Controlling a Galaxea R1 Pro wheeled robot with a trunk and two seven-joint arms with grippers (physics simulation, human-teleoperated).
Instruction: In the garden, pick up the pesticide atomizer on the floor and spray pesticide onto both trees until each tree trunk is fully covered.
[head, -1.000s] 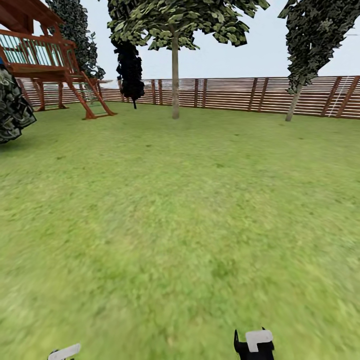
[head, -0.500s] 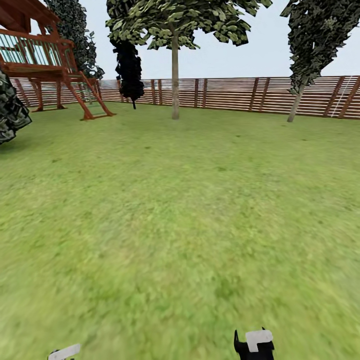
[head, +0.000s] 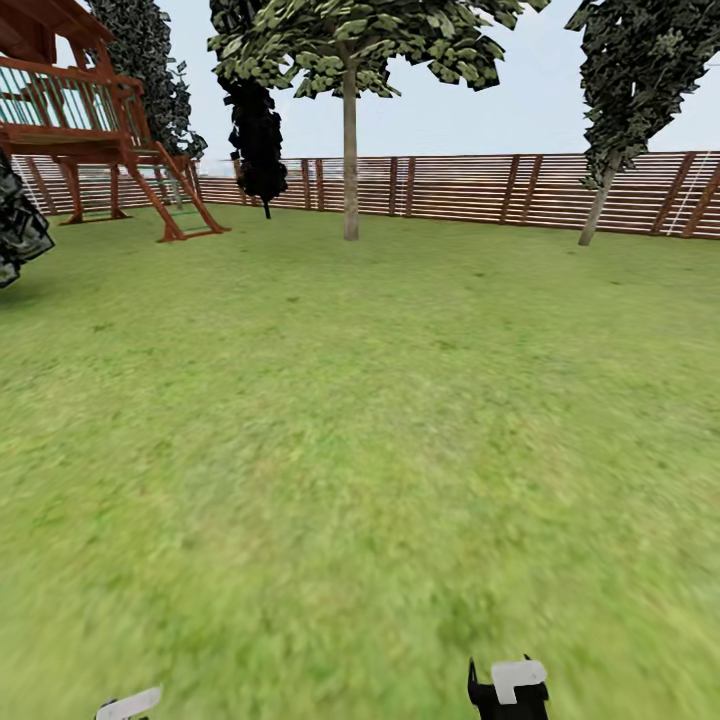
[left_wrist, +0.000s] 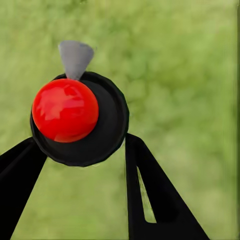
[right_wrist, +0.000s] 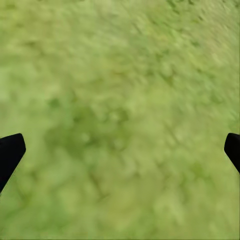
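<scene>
Grass everywhere, basically: the garden lawn (head: 360, 420) runs from the bottom of the head view up to the brown slat fence (head: 500, 190) across the upper part of the frame. One tree (head: 350, 120) with a straight pale trunk (head: 350, 170) stands upper centre, a second leaning one (head: 625, 90) sits at the upper right, and a dark conifer (head: 258, 130) is just left of the centre tree. Red wooden play tower (head: 90, 120) is in the upper left.

Compared with a second ago the whole scene has slid a bit: the bush (head: 15, 230) at the left edge has slipped out a little more and the right tree sits slightly further right, so that's the camera turning, not the stuff moving.

Left hand (left_wrist: 82, 150) is clamped around the pesticide atomizer (left_wrist: 75, 120), red top facing the wrist camera, grey nozzle poking out over grass. Right hand (right_wrist: 120, 150) is spread wide, with nothing between its fingertips (right_wrist: 10, 152) but lawn.
</scene>
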